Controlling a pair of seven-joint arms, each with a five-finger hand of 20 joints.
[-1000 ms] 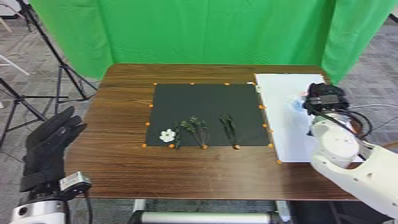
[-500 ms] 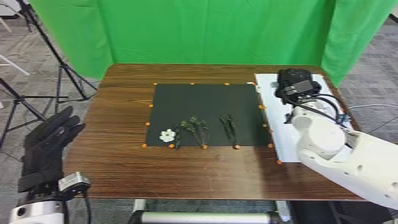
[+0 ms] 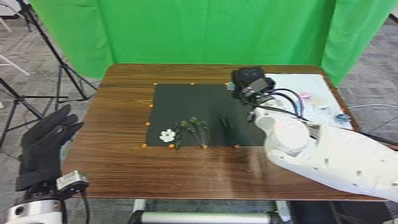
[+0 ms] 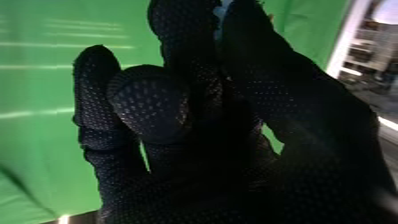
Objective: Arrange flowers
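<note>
Pale item (image 4: 221, 11), blurred, partly hidden

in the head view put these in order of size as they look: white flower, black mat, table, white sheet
Largest to smallest:
1. table
2. black mat
3. white sheet, partly covered by the right arm
4. white flower

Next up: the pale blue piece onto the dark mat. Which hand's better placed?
Right, I'd say. The right hand pinches the pale blue piece and is at the mat's far right corner. The left hand is empty, off by the table's left edge.
</note>
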